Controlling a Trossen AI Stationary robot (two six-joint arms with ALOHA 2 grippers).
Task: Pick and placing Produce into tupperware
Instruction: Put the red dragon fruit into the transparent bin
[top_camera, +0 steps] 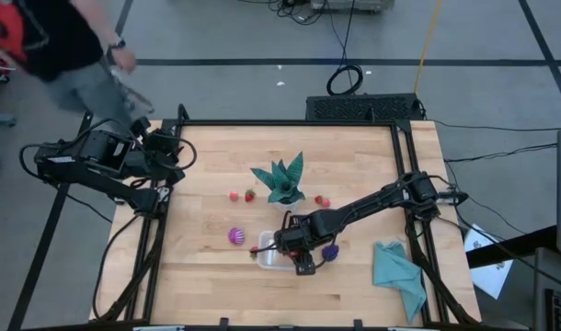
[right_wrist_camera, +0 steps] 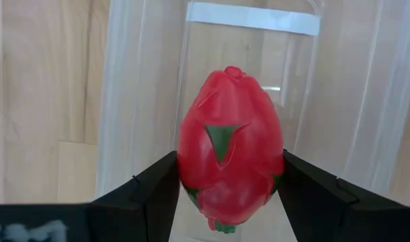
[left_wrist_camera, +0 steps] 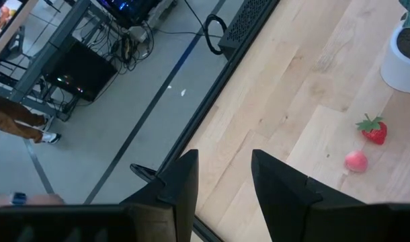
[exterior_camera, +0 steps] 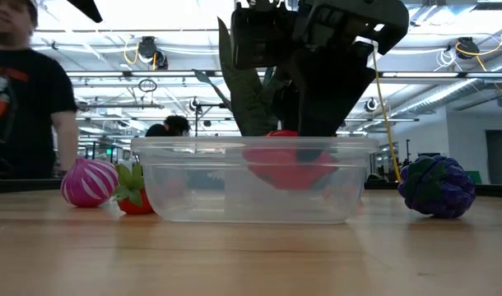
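Observation:
My right gripper (top_camera: 294,245) is over the clear tupperware (top_camera: 271,252) near the table's middle, shut on the larger red piece (right_wrist_camera: 228,144). In the low view the red piece (exterior_camera: 284,163) sits partly below the tupperware's rim (exterior_camera: 251,144), above its floor. The pink-purple ball (top_camera: 236,236), a strawberry (exterior_camera: 134,196) and the dark purple piece (top_camera: 330,250) lie on the wood around the tupperware. More strawberries (top_camera: 250,195) lie farther off. My left gripper (top_camera: 175,152) waits open at the table's far left corner. My right gripper pinches the larger red piece across its widest part (right_wrist_camera: 191,168), one finger (right_wrist_camera: 154,191) on each side. The fingers come from above, pointing down into the tupperware. The piece hangs lengthwise between them, its lower part inside the tupperware and clear of the floor.
A teal spiky plant in a white pot (top_camera: 282,182) stands just beyond the tupperware. A teal cloth (top_camera: 398,273) lies near the right edge. A person (top_camera: 60,46) stands past the far left corner. Bare wood shows toward the near edge.

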